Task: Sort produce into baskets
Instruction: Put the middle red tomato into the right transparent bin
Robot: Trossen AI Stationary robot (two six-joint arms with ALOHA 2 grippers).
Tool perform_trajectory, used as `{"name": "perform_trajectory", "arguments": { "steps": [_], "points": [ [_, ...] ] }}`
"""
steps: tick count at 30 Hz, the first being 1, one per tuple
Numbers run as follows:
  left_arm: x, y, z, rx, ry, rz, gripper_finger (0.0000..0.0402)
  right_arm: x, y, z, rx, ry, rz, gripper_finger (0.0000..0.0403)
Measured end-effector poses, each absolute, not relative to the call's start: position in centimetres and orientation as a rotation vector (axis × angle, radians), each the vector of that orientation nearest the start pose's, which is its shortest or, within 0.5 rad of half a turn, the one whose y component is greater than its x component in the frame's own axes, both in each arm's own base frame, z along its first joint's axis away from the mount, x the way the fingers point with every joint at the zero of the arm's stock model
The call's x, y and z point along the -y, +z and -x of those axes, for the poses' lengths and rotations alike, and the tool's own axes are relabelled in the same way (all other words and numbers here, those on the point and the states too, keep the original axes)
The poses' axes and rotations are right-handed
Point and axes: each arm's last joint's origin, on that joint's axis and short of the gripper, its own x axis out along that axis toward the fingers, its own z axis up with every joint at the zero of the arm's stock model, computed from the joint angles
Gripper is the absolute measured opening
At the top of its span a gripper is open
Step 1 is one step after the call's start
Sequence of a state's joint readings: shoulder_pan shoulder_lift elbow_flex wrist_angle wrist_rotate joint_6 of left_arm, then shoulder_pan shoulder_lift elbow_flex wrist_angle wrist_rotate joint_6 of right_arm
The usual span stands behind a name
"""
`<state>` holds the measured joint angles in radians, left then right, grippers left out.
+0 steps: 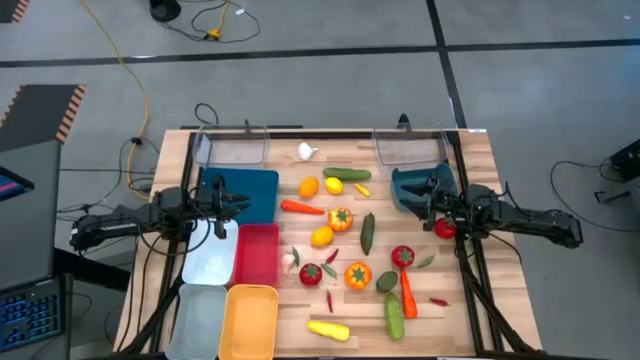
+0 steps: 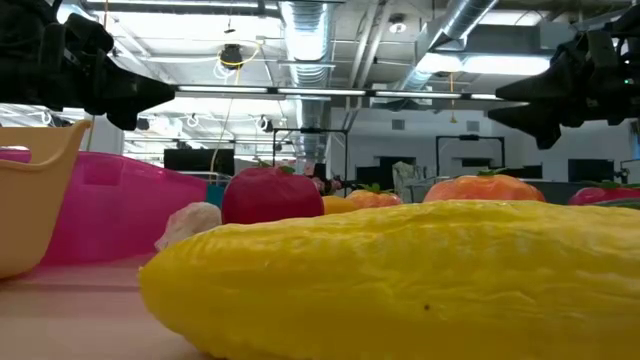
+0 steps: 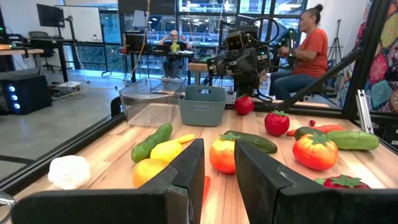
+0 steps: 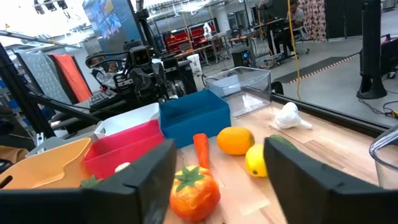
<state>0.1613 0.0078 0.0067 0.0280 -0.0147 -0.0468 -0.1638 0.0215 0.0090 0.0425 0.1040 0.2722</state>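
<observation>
1. The produce lies loose over the middle of the surface [image 1: 470,160], and no piece shows in any basket. The main risk is a crowded pick. The orange pepper [image 1: 340,218], a lemon [image 1: 322,236] and the dark cucumber [image 1: 368,232] sit just beside one another; jaws coming down on one could knock its neighbour, and the round pieces would likely roll.
2. The right gripper [image 1: 422,200] hovers near the right edge, just over the teal basket [image 1: 405,180]; its jaws are spread wide with nothing between them. A red tomato [image 1: 444,228] lies close under that arm's wrist; a sweep of the arm could push it toward the right edge.
3. The left gripper [image 1: 232,203] hangs over the dark blue basket [image 1: 255,185] by the left edge; its jaws stand apart, holding nothing. Its way to the produce passes over that basket's right rim; a low path could catch the rim and shift the basket.
4. Two clear baskets [image 1: 238,150] [image 1: 410,147] stand along the far edge; the grey-blue basket [image 1: 197,320] and the yellow basket [image 1: 250,320] sit at the near left corner. The yellow squash [image 1: 328,330] lies by the near edge; a nudge could send it off.
5. Beyond the surface, seated people show in the left wrist view, well apart from the arms.
</observation>
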Motion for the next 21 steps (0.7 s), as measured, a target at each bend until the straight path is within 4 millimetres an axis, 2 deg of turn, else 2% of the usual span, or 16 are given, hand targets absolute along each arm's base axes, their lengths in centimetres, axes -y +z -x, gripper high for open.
{"name": "perform_trajectory", "arguments": {
  "steps": [5,10,15,21],
  "points": [
    [-1.6,16.8,-9.6,0.031,0.175,0.045,0.0076,1.9,16.9,-9.6,0.067,-0.261,-0.269,0.0311],
    [-1.6,16.8,-9.6,0.031,0.175,0.045,0.0076,1.9,17.2,-9.6,0.061,-0.261,-0.269,0.0312],
    [-1.6,16.8,-9.6,0.031,0.175,0.045,0.0076,1.8,18.4,-9.3,0.101,-0.255,-0.267,0.0311],
    [-1.6,16.8,-9.6,0.031,0.176,0.045,0.0076,1.8,18.5,-9.3,0.101,-0.255,-0.268,0.0311]
  ]
}}
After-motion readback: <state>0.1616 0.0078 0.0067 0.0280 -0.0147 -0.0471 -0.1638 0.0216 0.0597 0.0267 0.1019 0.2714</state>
